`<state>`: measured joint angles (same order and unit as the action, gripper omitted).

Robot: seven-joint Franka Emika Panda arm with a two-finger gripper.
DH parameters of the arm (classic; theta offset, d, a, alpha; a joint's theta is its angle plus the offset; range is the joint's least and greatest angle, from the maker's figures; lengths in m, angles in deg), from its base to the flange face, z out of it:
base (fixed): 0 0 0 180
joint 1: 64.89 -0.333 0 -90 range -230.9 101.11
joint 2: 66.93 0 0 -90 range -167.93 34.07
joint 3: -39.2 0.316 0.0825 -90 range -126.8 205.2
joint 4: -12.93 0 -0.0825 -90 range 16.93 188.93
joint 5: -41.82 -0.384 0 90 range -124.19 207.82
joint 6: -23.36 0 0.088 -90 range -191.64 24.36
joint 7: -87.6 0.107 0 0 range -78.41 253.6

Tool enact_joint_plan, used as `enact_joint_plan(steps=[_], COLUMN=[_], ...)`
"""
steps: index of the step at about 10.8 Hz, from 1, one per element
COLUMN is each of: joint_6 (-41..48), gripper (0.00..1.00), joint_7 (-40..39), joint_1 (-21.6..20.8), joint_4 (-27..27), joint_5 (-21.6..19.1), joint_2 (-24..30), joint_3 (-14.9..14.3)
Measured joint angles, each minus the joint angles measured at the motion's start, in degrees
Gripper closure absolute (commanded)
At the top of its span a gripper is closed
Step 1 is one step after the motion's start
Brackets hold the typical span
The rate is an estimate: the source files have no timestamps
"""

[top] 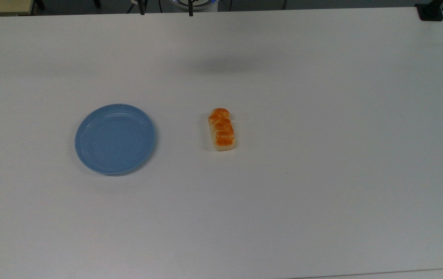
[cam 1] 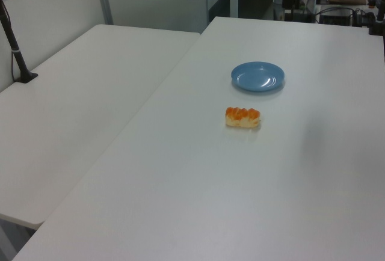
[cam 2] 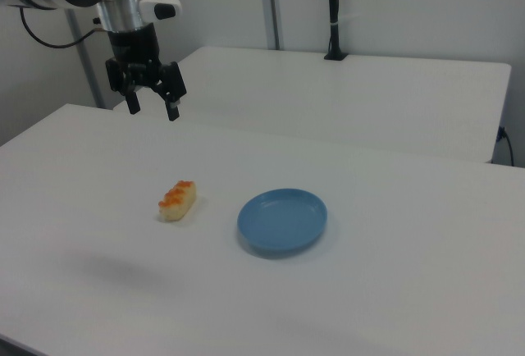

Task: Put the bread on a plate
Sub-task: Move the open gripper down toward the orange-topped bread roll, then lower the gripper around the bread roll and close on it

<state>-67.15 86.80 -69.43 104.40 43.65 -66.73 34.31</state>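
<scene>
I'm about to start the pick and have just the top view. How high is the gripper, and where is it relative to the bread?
Observer: In the right view the gripper hangs well above the table, up and toward the right view's left of the bread, touching nothing.
Operator: How does the arm come in?
Observer: From the right view's upper left; its white wrist stands upright over the open fingers, which point down.
</scene>
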Motion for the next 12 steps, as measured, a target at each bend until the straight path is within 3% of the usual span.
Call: enact_joint_plan(steps=[5,9,12], joint_6=[-5.62,-13.81,-18.28], gripper=[0.00,0.00,0.00], joint_7=[-0.07,-0.07,0.46], joint_1=[-0.32,-1.19,-6.21], joint_4=[0.90,1.51,1.68], joint_5=[0.00,-0.08,-0.09], joint_2=[-2.43,-9.89,-16.00], joint_3=[0.47,0.73,1.17])
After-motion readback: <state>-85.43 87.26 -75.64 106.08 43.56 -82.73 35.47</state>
